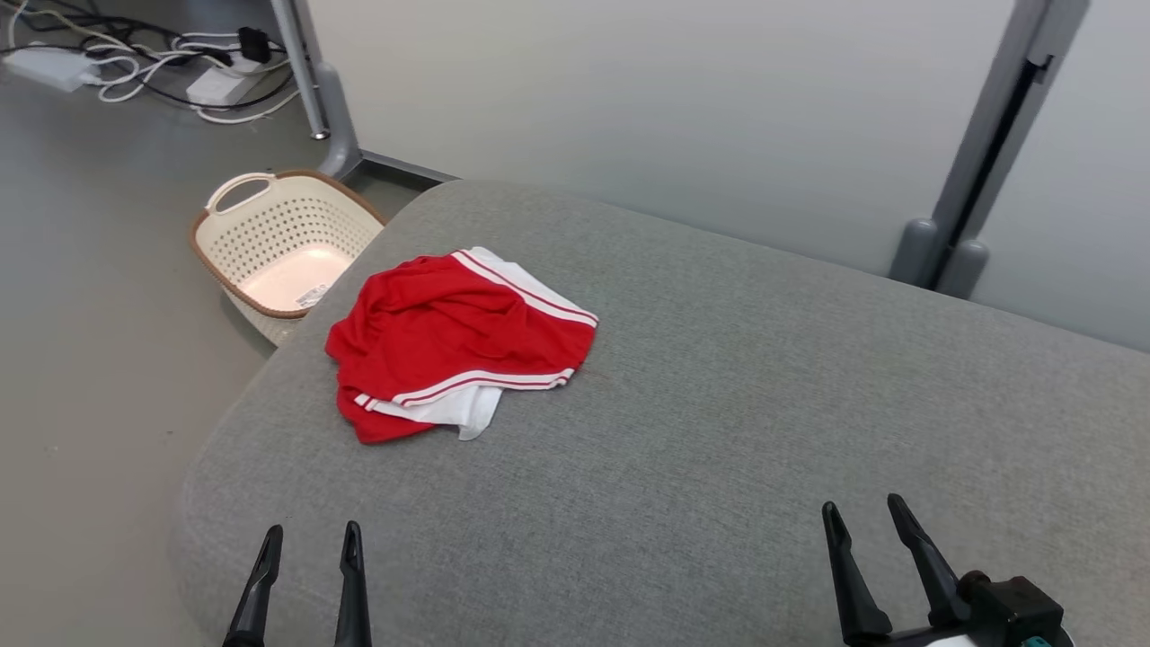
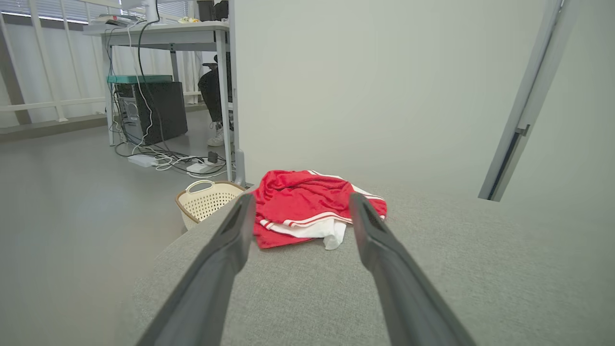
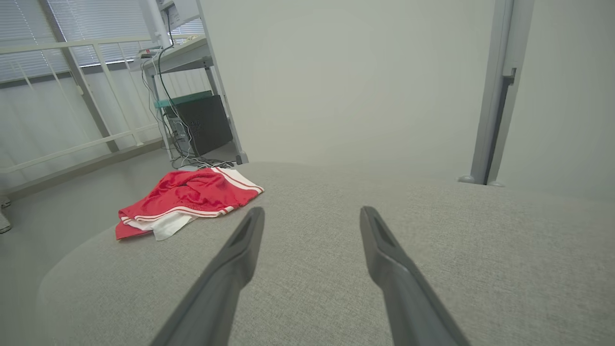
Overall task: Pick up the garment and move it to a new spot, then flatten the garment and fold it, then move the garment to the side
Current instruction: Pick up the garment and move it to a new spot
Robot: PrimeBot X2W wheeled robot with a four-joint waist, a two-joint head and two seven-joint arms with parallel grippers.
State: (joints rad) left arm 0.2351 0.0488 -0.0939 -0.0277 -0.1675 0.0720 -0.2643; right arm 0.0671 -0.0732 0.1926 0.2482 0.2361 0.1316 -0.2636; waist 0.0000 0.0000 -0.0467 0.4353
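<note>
Both arms reach forward low over the near edge of the grey fabric-covered bench point(image 1: 719, 422). The left gripper point(image 1: 313, 530) and right gripper point(image 1: 862, 505) point up the head view, fingers spread wide and empty. Further in, towards the bench's left side, lies the crumpled red garment with white stripes point(image 1: 449, 341). Beyond it on the floor stands a cream perforated plastic basket point(image 1: 296, 216). The left wrist view adds a far white-framed desk point(image 2: 158, 33) over a dark computer tower point(image 2: 153, 113).
</note>
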